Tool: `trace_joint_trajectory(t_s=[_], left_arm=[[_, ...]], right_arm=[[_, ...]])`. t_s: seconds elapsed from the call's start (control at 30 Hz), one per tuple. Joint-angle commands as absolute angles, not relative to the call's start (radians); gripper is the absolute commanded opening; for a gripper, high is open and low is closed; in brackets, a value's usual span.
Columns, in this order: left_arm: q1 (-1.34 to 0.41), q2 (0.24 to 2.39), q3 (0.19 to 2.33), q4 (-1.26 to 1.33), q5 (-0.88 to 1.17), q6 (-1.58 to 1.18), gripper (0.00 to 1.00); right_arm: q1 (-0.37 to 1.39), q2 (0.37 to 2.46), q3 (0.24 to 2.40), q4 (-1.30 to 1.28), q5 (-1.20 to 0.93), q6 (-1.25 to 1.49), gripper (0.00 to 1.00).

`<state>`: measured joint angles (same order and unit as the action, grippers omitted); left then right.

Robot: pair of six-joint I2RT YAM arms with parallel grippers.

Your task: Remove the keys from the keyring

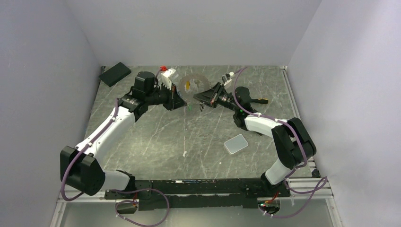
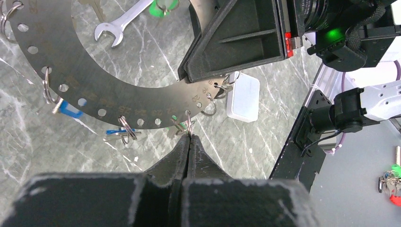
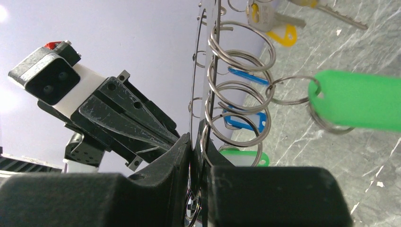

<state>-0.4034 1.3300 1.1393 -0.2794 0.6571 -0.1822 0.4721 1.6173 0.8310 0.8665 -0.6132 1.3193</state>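
Note:
The keyring (image 2: pixel 90 78) is a wide flat metal ring with numbered holes along its rim, held up above the table (image 1: pixel 156 137). Small split rings (image 3: pixel 241 52) hang from the holes, carrying keys (image 3: pixel 267 16) and green (image 3: pixel 361 100), blue (image 3: pixel 246 121) and yellow (image 3: pixel 283 34) tags. My right gripper (image 3: pixel 196 144) is shut on the keyring's edge (image 3: pixel 209 71). My left gripper (image 2: pixel 189 137) is shut, its tips pinching one small split ring (image 2: pixel 188 122) at the keyring's rim. In the top view the two grippers (image 1: pixel 186 101) (image 1: pixel 202 97) meet tip to tip below the keyring (image 1: pixel 201 80).
A silver wrench (image 2: pixel 118 23) lies on the table under the keyring. A pale rounded square pad (image 1: pixel 236 143) sits near the right arm. A black flat object (image 1: pixel 115 74) lies at the back left, and a small red item (image 1: pixel 163 68) by the back wall.

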Motion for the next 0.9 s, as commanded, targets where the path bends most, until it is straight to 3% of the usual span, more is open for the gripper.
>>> trace_joint_trajectory(t_s=[0.0,0.87], left_arm=[[-0.405,1.296,1.216,-0.27,0.661,-0.124,0.0],[-0.462,1.363,1.371,-0.595,0.554,0.21,0.0]], right_arm=[[0.477,1.608,0.859,0.916,-0.639,1.282,0.0],[0.478,1.586,0.888,0.859,-0.685,1.149,0.0]])
